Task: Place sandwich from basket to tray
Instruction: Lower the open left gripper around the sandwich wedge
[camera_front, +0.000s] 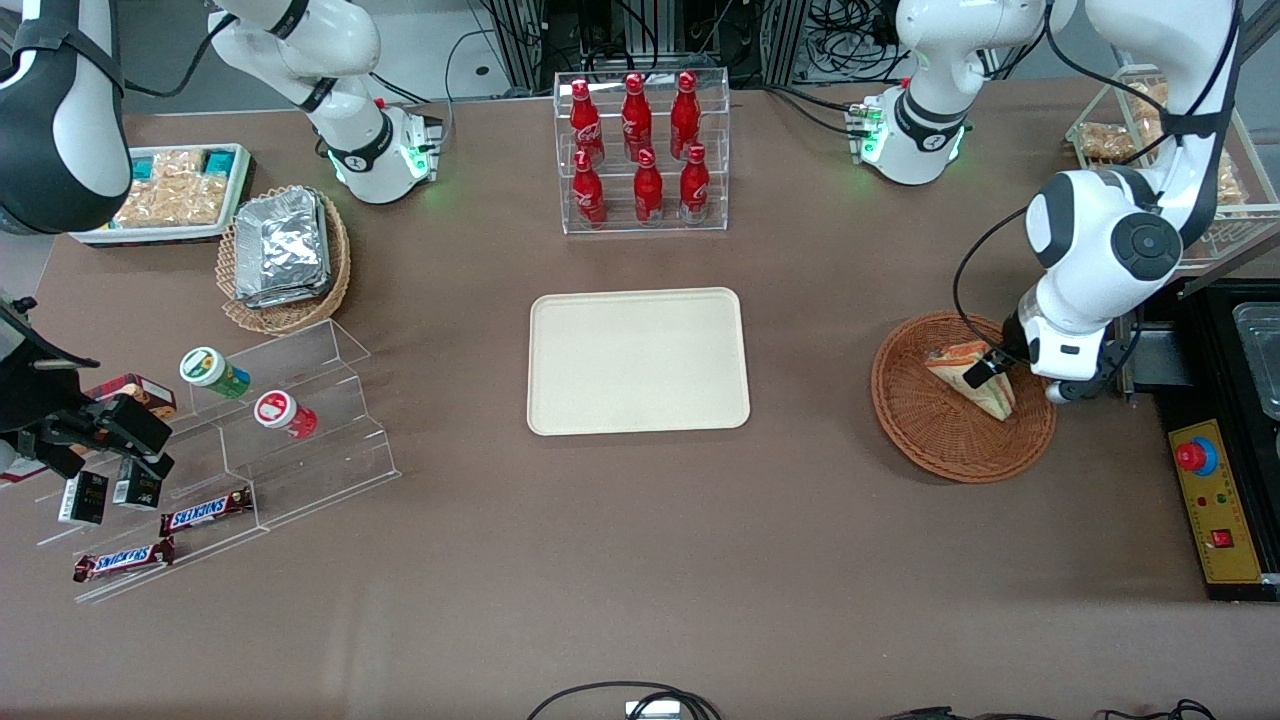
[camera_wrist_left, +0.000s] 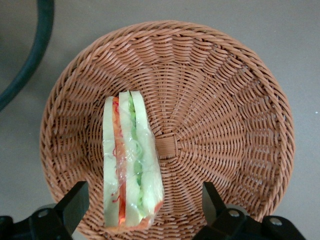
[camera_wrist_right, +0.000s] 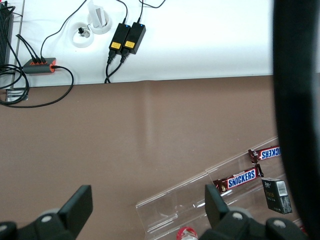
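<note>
I see the reddish-brown woven basket on my brown worktop. The sandwich in it shows white bread with orange, green and pink layers under clear wrap. My pincer hangs over it, its spread fingers black. The tray is plain cream-beige, and the bottles farther from me are red.

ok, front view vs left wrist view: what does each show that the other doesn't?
Front only: the empty tray, the cola bottle rack, and the left arm itself. Left wrist only: the jaws standing open, one finger close beside the sandwich. Both: the sandwich lying in the basket, with the gripper low over it.
</note>
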